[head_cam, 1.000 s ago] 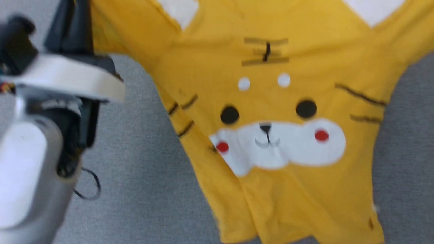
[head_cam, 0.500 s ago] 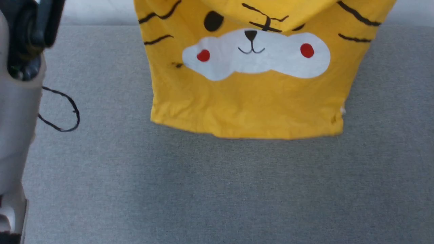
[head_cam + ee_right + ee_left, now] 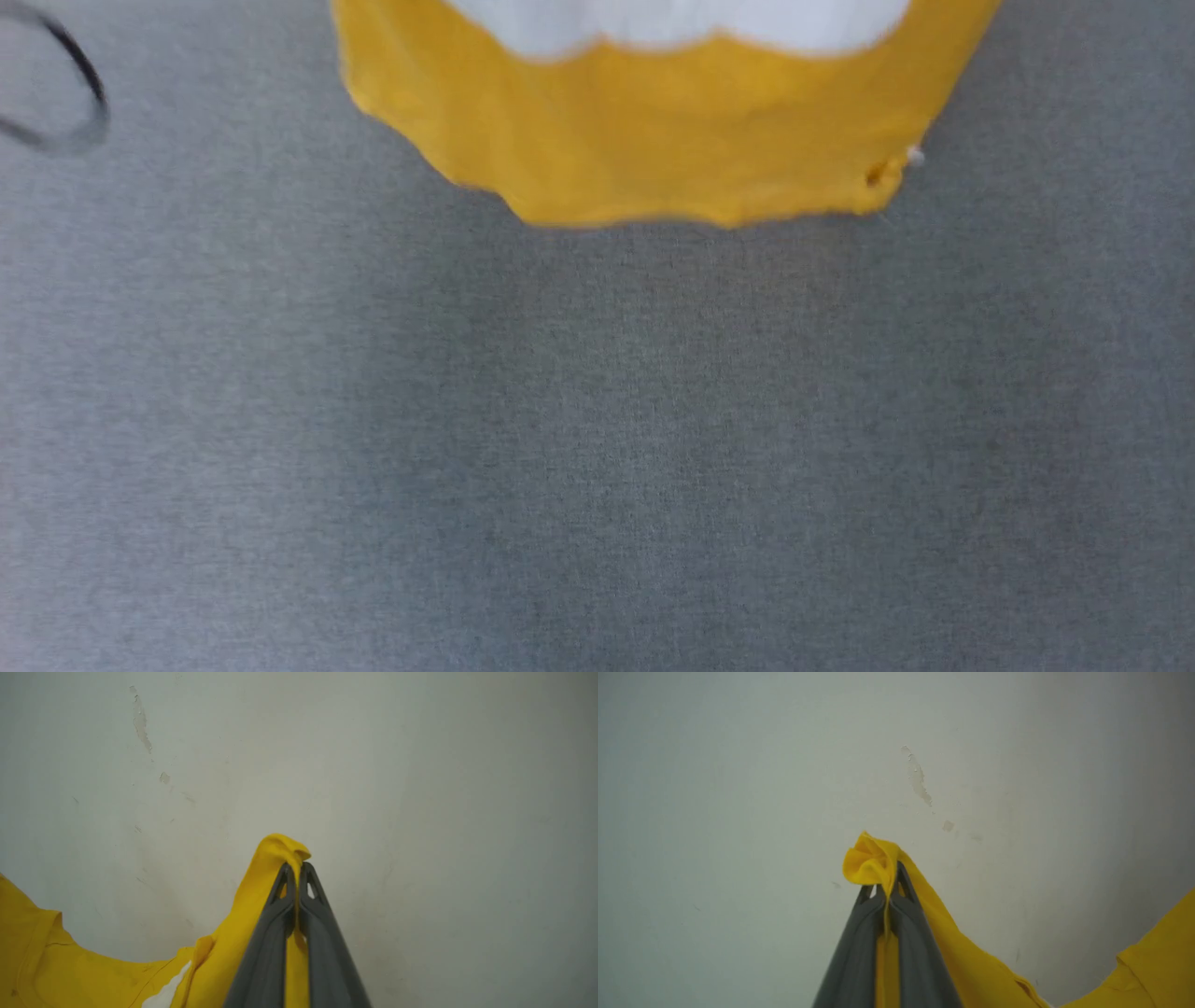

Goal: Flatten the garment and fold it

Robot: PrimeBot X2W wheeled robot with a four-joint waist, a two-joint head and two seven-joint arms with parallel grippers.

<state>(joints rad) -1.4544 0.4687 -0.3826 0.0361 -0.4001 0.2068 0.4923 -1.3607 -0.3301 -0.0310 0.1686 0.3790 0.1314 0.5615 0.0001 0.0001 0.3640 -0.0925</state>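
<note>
The yellow T-shirt (image 3: 653,131) hangs at the top of the head view, its lower hem just above the grey surface and the white muzzle patch cut off by the top edge. In the left wrist view my left gripper (image 3: 889,882) is shut on a bunched fold of the yellow T-shirt (image 3: 873,861), with cloth trailing down to the right. In the right wrist view my right gripper (image 3: 296,870) is shut on another pinch of the T-shirt (image 3: 280,847), and the cloth hangs away to the lower left.
A grey fabric surface (image 3: 597,448) spreads below the hem. A loop of black cable (image 3: 75,103) lies at the upper left. Both wrist views face a pale wall (image 3: 738,788) with chipped paint marks (image 3: 917,777).
The T-shirt's hem has risen toward the top of the head view, so the face print is mostly out of frame. The pale left forearm has left the head view. The picture has shifted.
</note>
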